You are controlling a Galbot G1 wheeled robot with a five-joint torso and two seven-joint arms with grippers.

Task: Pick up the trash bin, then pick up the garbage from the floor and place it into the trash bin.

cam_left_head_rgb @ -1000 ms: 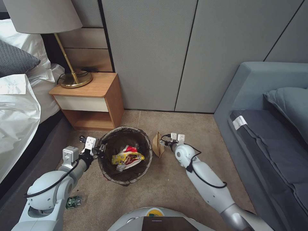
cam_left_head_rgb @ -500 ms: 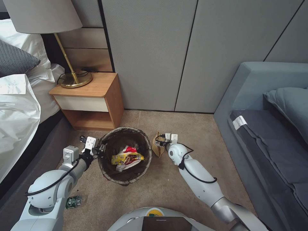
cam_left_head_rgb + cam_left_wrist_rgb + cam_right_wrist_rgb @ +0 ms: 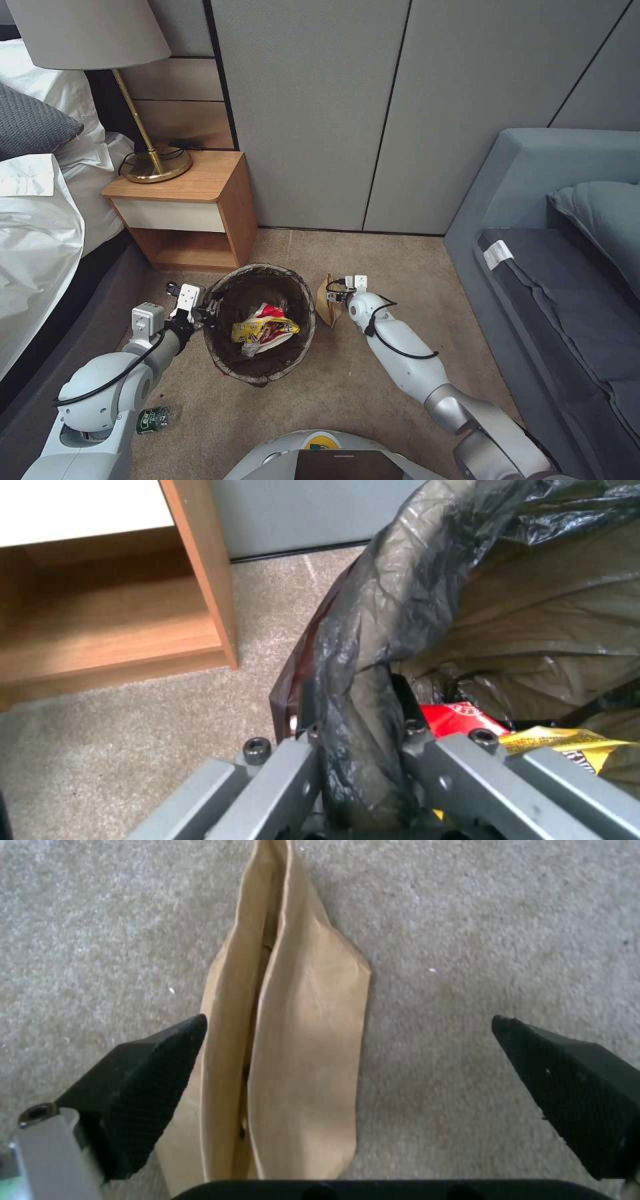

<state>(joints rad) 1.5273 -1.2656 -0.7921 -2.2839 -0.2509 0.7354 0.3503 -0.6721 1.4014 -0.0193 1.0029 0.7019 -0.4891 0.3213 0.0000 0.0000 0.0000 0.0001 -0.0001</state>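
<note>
Left gripper held the lined trash bin point(image 3: 259, 324) above the tan carpet floor near the nightstand point(image 3: 187, 213), a brown paper bag point(image 3: 327, 300) just beside the bin, a small green-labelled bottle point(image 3: 153, 419) toward the bedside edge

light: even, soft indoor, moderately bright | shadows: faint, dark inside trash bin point(image 3: 260, 320) and under nightstand point(image 3: 183, 207) | glare: slight sheen on bag liner | blur: both wrist views soft | distortion: wide-angle bowing at head-view edges
</note>
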